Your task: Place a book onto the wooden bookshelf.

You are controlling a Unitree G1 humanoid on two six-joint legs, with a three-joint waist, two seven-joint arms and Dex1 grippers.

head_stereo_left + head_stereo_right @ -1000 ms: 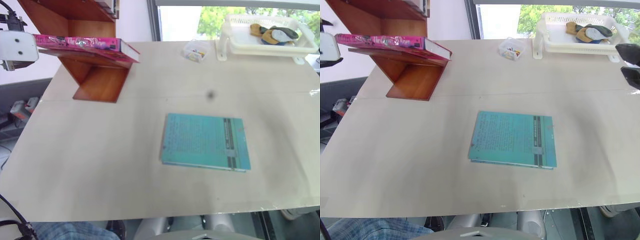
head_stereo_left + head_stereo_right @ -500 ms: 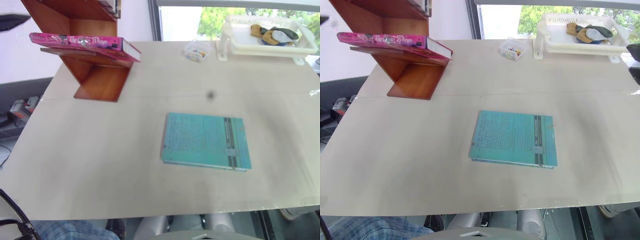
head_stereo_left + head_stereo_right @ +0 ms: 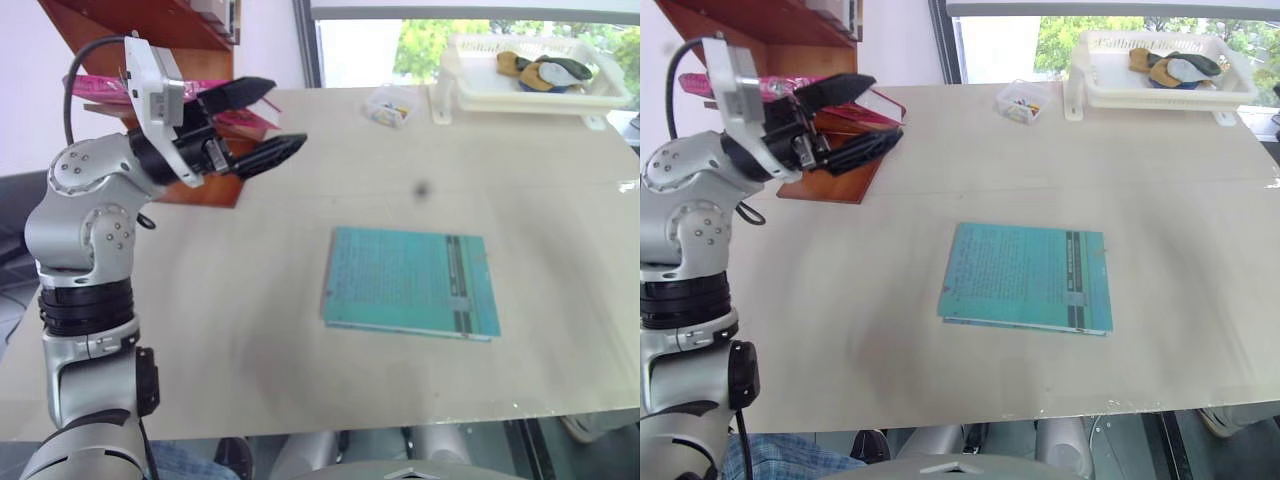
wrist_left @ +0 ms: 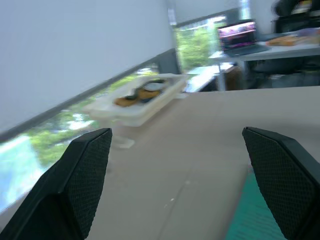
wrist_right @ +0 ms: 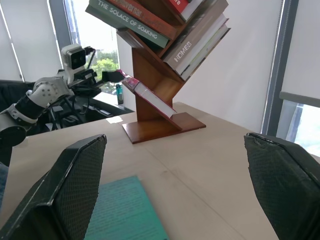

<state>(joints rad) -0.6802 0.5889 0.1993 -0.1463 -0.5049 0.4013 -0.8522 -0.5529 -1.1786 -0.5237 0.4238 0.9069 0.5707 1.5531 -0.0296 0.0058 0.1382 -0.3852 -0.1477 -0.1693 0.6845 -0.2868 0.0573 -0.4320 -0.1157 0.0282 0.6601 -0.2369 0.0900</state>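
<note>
The pale table spreads under me, the biggest thing here. At its far left corner stands the wooden bookshelf, its slanted boards zigzagging up from a flat base, with several books leaning in the upper slots. My left arm rises along the table's left side, and my left gripper hangs in front of the shelf's lower part, pointing toward the table's middle, its two black fingers spread wide with nothing between them. Near the table's centre a teal book lies flat, well apart from everything else. A white basket sits at the far right edge by the window, holding some yellow and dark items. The book, bright pink, rests on the shelf's lowest slanted board, partly behind my left gripper in the head views. A small clear box sits just beside the basket. My right gripper's fingers stand wide apart, empty.
</note>
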